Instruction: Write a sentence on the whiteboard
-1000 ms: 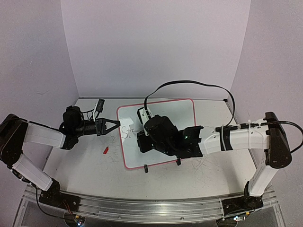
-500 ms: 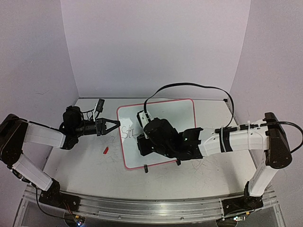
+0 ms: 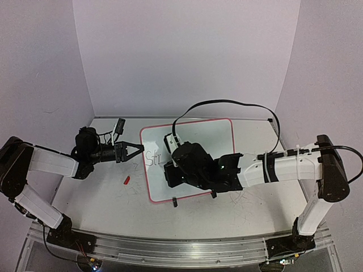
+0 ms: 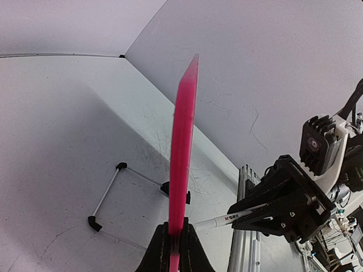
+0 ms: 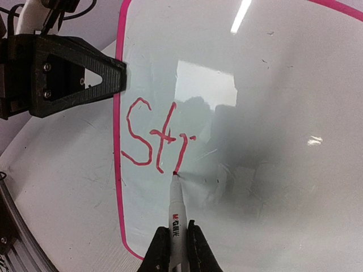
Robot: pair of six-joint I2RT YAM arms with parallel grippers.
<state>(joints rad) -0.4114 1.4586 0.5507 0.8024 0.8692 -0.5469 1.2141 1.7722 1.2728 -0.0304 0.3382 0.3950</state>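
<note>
The whiteboard [image 3: 218, 136], glossy white with a red-pink rim, lies at the table's middle. Red letters "Str" of the sentence [image 3: 152, 158] sit at its left end and show clearly in the right wrist view [image 5: 154, 141]. My right gripper [image 5: 174, 245] is shut on a white marker [image 5: 177, 215], whose red tip touches the board at the foot of the "r". My left gripper [image 3: 139, 149] is shut on the board's left rim; in the left wrist view the rim shows edge-on as a pink strip [image 4: 182, 141] between the jaws.
A small red cap [image 3: 126, 181] lies on the table left of the board. A black cable [image 3: 227, 101] arcs over the board's far side. My black-and-white left wrist camera sits at back left. A metal rail [image 3: 181, 250] runs along the near edge.
My right gripper has shifted slightly left and toward the near edge with the marker, drawing the "r" stroke down. The left arm has not moved.
</note>
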